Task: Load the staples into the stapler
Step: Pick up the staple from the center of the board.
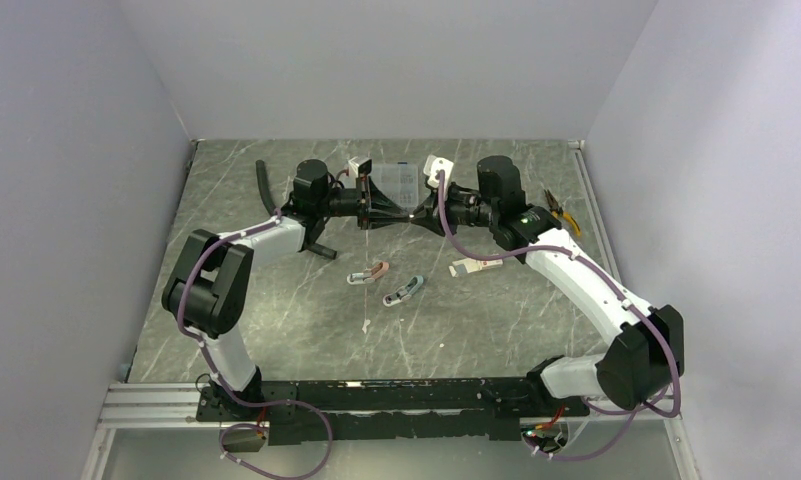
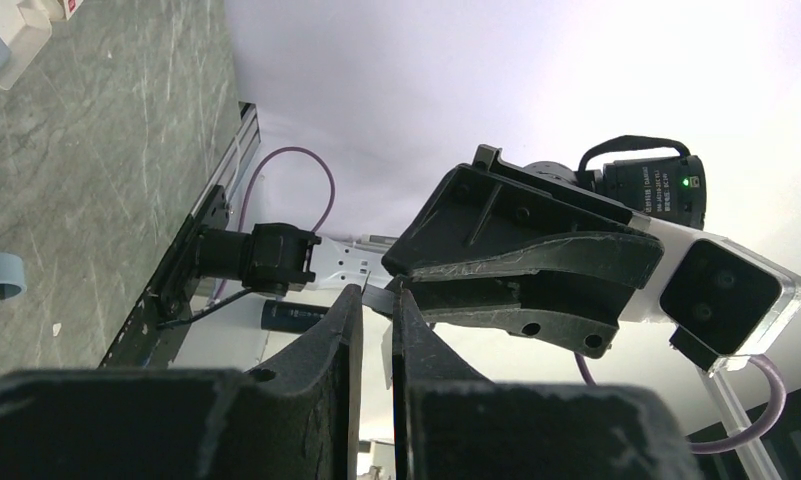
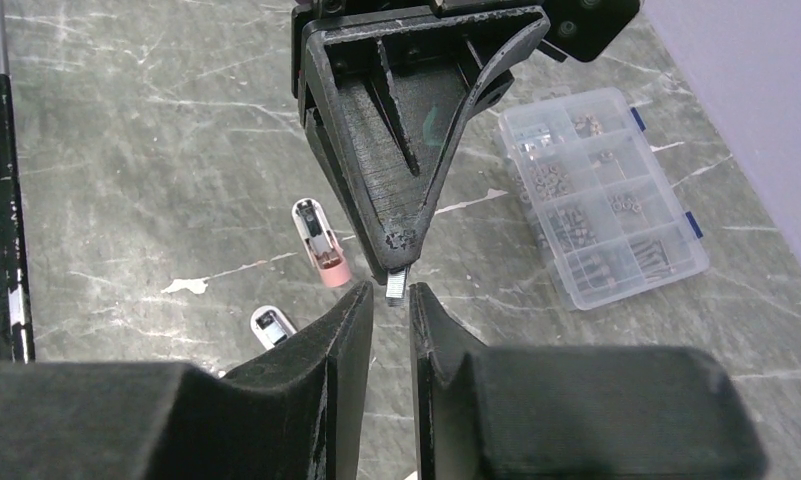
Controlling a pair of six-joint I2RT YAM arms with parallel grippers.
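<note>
Both grippers meet in mid-air over the back of the table. My left gripper (image 2: 376, 295) is shut on the staples (image 3: 396, 285), a short silvery strip sticking out below its fingertips (image 3: 401, 240). My right gripper (image 3: 388, 297) faces it with its jaws narrowly apart on either side of the strip's free end, a thin gap showing on each side. On the table below lie a pink mini stapler (image 3: 321, 243) and a pale blue one (image 3: 273, 326), both lying open. From above they sit at mid-table, the pink stapler (image 1: 375, 271) left of the blue stapler (image 1: 404, 291).
A clear compartment box (image 3: 601, 195) of small parts lies behind the grippers. Orange-handled pliers (image 1: 563, 212) lie at the back right and a black tube (image 1: 266, 185) at the back left. A white carton (image 2: 16, 30) sits on the table.
</note>
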